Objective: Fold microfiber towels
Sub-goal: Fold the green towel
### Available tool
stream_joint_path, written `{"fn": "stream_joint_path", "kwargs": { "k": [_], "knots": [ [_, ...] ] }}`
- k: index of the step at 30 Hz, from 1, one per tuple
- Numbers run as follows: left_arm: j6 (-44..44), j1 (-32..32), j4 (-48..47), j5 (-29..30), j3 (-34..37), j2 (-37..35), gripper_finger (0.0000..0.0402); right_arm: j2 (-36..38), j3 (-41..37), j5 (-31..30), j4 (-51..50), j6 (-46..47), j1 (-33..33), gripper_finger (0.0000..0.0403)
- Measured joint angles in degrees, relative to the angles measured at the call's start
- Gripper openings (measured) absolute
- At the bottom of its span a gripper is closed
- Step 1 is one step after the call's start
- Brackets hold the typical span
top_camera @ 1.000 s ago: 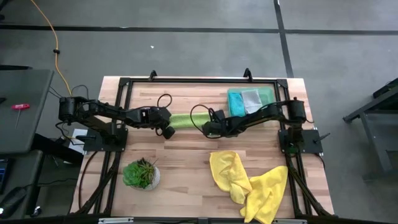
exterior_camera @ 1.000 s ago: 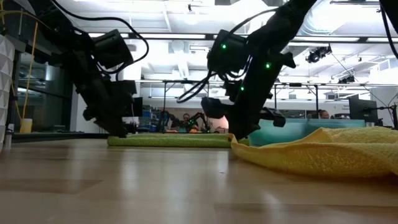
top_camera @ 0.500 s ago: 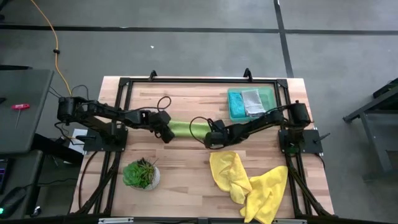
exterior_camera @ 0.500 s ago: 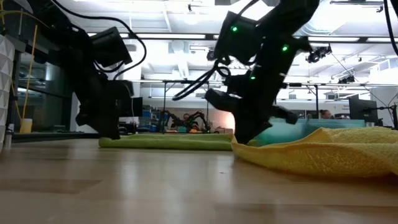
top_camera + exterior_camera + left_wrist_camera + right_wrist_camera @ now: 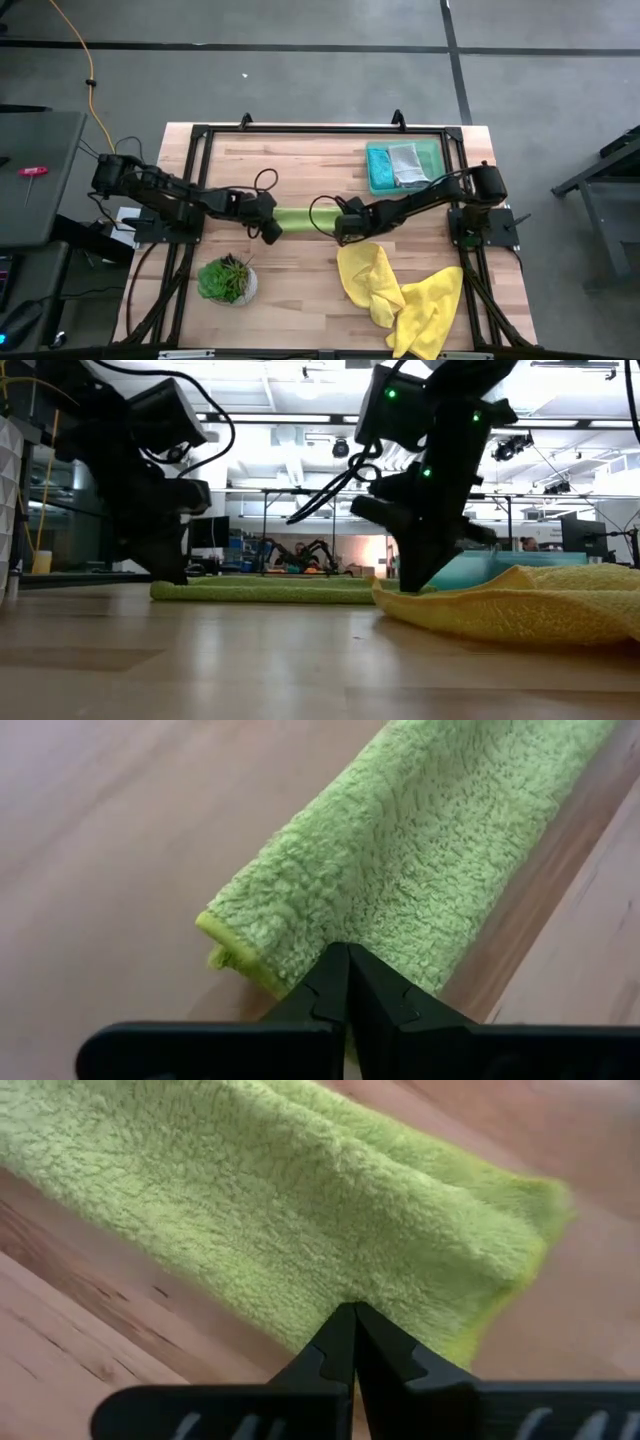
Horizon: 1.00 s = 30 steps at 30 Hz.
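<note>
Two dark robot arms meet over a lime towel [image 5: 303, 218] lying as a narrow folded strip on the wooden table [image 5: 300, 160], roughly at its middle. The left gripper [image 5: 270, 230] pinches the strip's end nearest the potted plant [image 5: 228, 279], its fingers [image 5: 330, 982] pressed together on the cloth's edge. The right gripper [image 5: 340, 228] pinches the opposite end, its fingers [image 5: 352, 1338] likewise clamped tight on the fabric. From table height, the towel [image 5: 265, 591] lies flat between the two arms, with both grippers down at the tabletop.

Just beside the towel's right-hand end, on the near side of the table, two yellow towels [image 5: 405, 295] lie crumpled and overlapping; one of them touches the right gripper's end of the strip in the low view [image 5: 510, 605]. Beyond the towel, toward the table's far right corner, a green tray [image 5: 432, 150] holds a folded teal towel [image 5: 381, 170] with a pale grey-white towel [image 5: 405, 162] on top. The plant stands near the left arm's side of the strip, well apart from the tray.
</note>
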State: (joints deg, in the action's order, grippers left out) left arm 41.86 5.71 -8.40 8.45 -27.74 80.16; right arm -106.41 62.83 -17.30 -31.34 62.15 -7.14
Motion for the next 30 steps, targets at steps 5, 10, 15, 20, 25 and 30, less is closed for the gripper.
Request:
{"fn": "stream_joint_path", "kwargs": {
  "k": [5, 10, 15, 20, 25, 30],
  "knots": [
    [-1.54, 0.8, -0.01, 0.6, -1.08, 0.0, 0.0, 3.96, 0.0, -0.28, -4.17, -6.01, 0.45, 0.0],
    [-3.94, 1.29, 0.04, 0.81, -1.13, -0.02, 0.0, 7.9, -0.13, 0.4, -12.37, -11.02, 0.4, 0.0],
    [-6.84, 1.8, -0.08, -0.22, -1.15, -0.22, 0.0, 16.26, -10.85, 7.22, -2.64, -10.31, 0.42, 0.0],
    [-10.44, 1.8, 0.72, -0.04, -1.22, -1.53, 0.0, 29.06, -24.15, 8.62, 9.71, -1.69, -0.17, 0.0],
    [-17.23, 1.77, 1.77, 0.21, -1.28, -2.29, 0.0, 38.91, -33.67, 5.91, 22.65, 5.46, -0.03, 0.0],
    [-20.76, 1.77, 1.77, 0.22, -1.28, -2.29, 0.0, 41.45, -38.94, 5.81, 30.13, 9.89, 1.64, 0.0017]
  ]
}}
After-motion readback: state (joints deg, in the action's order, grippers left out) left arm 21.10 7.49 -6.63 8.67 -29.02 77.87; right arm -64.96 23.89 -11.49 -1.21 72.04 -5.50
